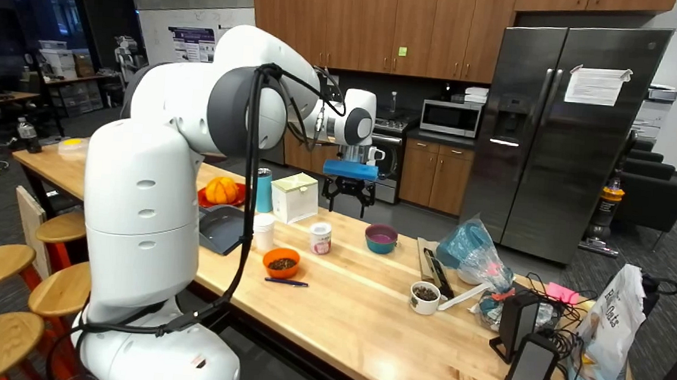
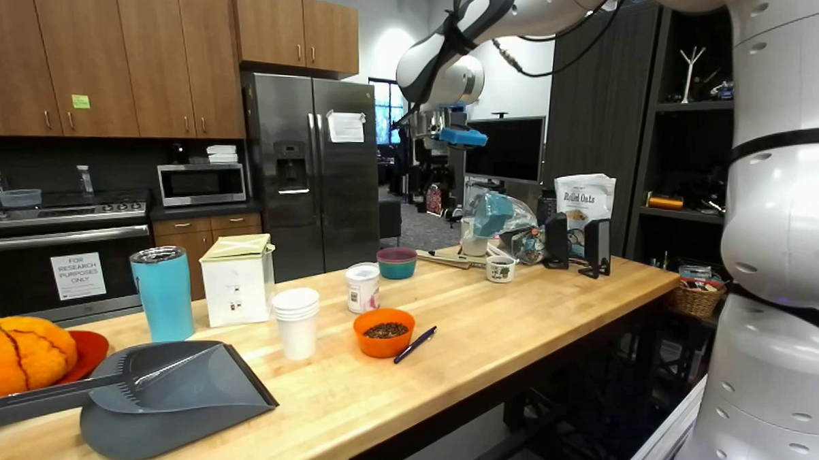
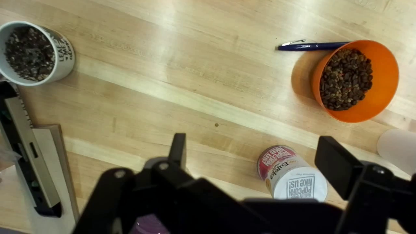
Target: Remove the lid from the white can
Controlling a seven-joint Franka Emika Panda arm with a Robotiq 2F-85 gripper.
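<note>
The arm (image 1: 171,107) arched over the table (image 1: 359,316); its gripper (image 1: 347,207) pointed down, spread wide, above and right of the lidded white can (image 1: 320,239) in both exterior views.

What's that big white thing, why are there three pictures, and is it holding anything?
The big white thing is a robot arm. At its end is a gripper, which grabs with two black fingers. Two pictures come from cameras outside the robot, looking from different places. The wrist picture comes from a camera on the arm, looking down at the wooden table. There you see a white can with its lid on, an orange bowl, a pen, a white mug, a board and more. The gripper is open above the table, holding nothing.
</note>
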